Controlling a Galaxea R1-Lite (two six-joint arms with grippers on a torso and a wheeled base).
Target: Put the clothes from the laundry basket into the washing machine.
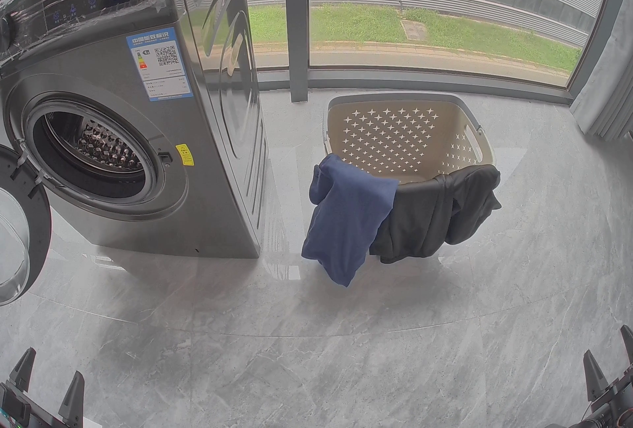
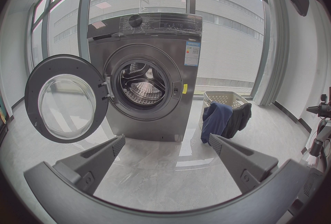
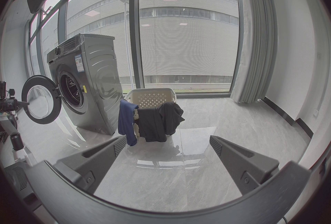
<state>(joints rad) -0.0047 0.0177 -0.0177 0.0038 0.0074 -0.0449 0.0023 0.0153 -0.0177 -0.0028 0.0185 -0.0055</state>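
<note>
Over the basket (image 1: 395, 97) rim hang 2 garments (image 1: 348, 219), well beyond both jaws.

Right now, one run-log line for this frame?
washing machine door open | blue garment, black garment draped over laundry basket rim | left gripper, right gripper open, empty

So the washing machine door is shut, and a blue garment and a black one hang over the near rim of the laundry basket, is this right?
Not quite. The washing machine door is swung wide open, as the left wrist view shows. The rest holds: the blue garment and the black garment hang over the near rim of the laundry basket.
</note>
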